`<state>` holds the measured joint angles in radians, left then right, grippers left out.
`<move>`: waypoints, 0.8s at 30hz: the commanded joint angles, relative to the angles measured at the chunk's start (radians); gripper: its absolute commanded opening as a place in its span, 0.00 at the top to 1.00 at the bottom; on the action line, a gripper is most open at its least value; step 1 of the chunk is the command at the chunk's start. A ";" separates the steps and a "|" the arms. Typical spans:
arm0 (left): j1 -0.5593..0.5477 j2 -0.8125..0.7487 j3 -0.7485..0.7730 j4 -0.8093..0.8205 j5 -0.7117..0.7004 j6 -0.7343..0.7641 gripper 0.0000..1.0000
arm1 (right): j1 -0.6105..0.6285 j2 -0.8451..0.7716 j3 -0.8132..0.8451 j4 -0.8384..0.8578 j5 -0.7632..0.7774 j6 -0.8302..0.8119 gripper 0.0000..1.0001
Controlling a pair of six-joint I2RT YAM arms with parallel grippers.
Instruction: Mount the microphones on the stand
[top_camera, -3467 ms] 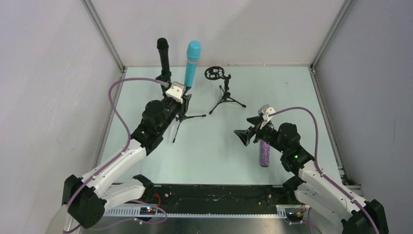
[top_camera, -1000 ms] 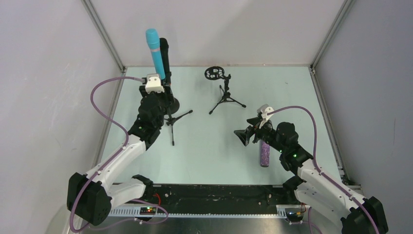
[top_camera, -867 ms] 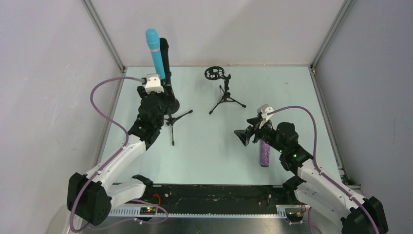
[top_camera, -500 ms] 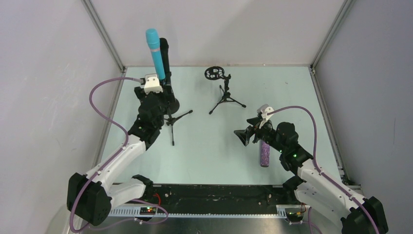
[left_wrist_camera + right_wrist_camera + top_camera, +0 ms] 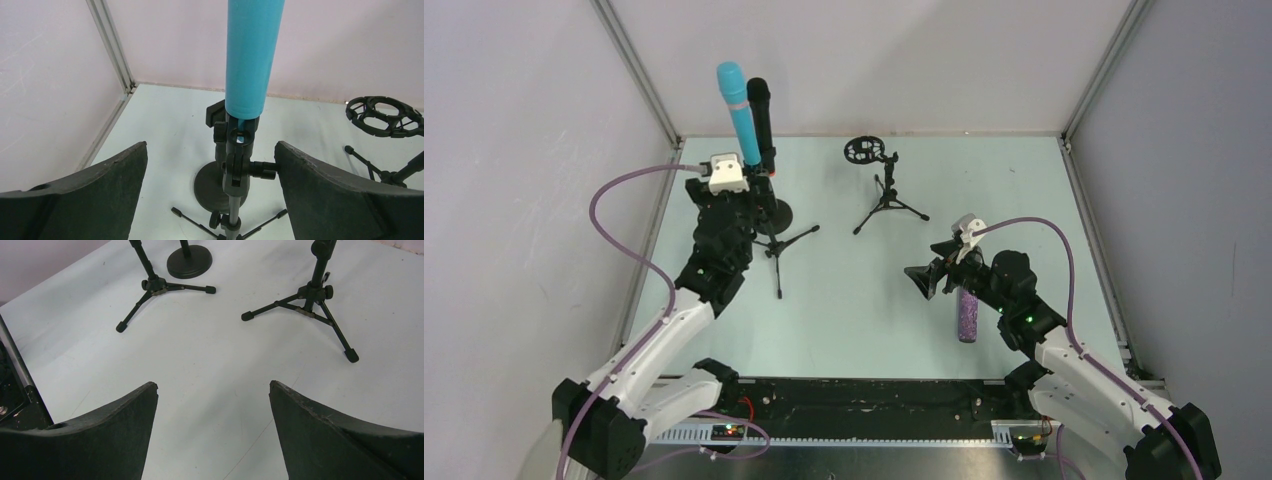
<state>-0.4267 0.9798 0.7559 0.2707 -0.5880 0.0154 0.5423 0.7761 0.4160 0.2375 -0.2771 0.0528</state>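
The cyan-blue microphone (image 5: 738, 112) stands nearly upright in the clip (image 5: 239, 162) of a thin tripod stand (image 5: 776, 252); in the left wrist view its barrel (image 5: 250, 55) fills the top centre. My left gripper (image 5: 210, 143) is open, with its fingers on either side of the clip and apart from it. Just behind, the black microphone (image 5: 761, 118) stands in a round-base stand (image 5: 776, 214). The purple glittery microphone (image 5: 968, 315) lies on the table beneath my right arm. My right gripper (image 5: 927, 278) is open and holds nothing.
A third tripod stand (image 5: 887, 205) with a bare ring-shaped mount (image 5: 862, 150) stands at back centre; the left wrist view shows the ring (image 5: 382, 115) at right. The right wrist view shows the tripod legs (image 5: 312, 297) and the round base (image 5: 189, 261) ahead. Walls enclose the table.
My left gripper has opened off the cyan-blue microphone and drawn back toward the left; the microphone stays up in the stand. The right arm has not moved.
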 commanded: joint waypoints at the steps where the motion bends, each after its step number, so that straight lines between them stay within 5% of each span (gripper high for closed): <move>1: -0.029 -0.045 0.035 0.031 -0.039 0.083 0.00 | 0.006 0.001 0.044 0.043 -0.002 0.004 0.14; 24: -0.065 -0.067 0.025 0.059 -0.007 0.118 0.00 | 0.007 0.011 0.044 0.053 -0.005 0.013 0.14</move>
<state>-0.4805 0.9386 0.7559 0.2760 -0.6102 0.1169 0.5423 0.7826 0.4164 0.2451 -0.2775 0.0536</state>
